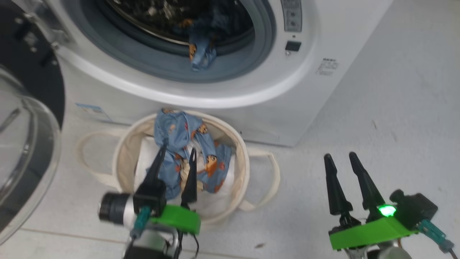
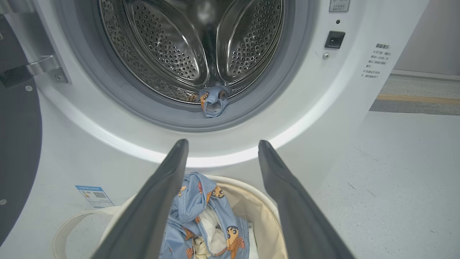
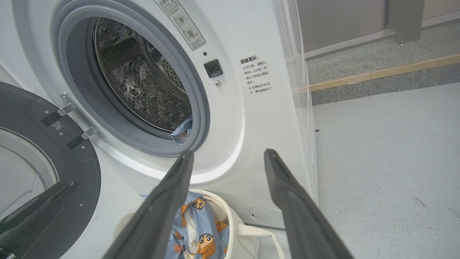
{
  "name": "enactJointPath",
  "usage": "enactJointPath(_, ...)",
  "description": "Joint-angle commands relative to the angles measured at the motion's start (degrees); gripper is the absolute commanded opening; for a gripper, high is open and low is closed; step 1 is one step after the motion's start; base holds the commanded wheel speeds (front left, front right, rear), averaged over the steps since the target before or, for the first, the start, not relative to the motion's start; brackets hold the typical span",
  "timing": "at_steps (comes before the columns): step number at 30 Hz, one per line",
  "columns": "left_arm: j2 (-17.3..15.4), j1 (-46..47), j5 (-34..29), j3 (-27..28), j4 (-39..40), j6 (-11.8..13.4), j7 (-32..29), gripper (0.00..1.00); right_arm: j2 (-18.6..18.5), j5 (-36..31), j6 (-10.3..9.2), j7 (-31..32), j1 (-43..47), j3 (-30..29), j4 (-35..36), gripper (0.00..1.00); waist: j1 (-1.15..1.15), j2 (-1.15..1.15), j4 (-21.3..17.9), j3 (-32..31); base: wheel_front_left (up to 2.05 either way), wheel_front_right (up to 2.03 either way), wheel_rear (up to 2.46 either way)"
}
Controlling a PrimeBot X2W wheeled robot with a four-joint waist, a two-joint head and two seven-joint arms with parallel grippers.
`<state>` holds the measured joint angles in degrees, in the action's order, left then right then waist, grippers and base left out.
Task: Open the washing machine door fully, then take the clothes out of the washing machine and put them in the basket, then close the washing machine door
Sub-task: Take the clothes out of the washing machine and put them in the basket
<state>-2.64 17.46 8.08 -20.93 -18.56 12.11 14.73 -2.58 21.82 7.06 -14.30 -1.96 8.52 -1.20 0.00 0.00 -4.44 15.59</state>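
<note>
Light blue clothes (image 1: 176, 129) (orange cartoon prints), crumpled in cream basket (image 1: 123, 158)

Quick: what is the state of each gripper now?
Left gripper: open, holding nothing, over the basket.
Right gripper: open, holding nothing.

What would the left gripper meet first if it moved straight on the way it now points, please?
The left gripper would most likely meet the washing machine, its white front just under the opening, after passing over the basket; depth is unclear.
</note>
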Motion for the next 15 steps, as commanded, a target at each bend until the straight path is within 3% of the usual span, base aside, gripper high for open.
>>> enactJointPath(1,-0.5,2.9,-0.7,2.2,1.8,-0.2,0.3,1.00,-0.3,0.3,0.43,-0.7,-1.8,1.7,2.1,1.00,0.00,0.00,-1.4,2.7,0.00,0.00,0.00)
enactJointPath(7,-2.9,11.9,-2.8,3.8,2.8,-2.1,0.3,1.00,-0.3,1.4,0.43,-0.7,-5.2,3.3,2.8,1.00,0.00,0.00,-4.2,9.7,0.00,0.00,0.00)
enactJointPath(12,-5.3,22.2,-2.6,4.6,0.5,-5.8,-0.2,1.00,-0.3,2.7,0.43,-0.7,-8.0,4.6,2.7,1.00,0.00,0.00,-6.3,14.0,0.00,0.00,0.00)
enactJointPath(15,-6.9,28.9,-3.2,4.1,-2.9,-8.1,-3.6,1.00,-0.3,3.5,0.43,-0.7,-9.4,5.7,2.7,1.00,0.00,0.00,-7.9,15.3,0.00,0.00,0.00)
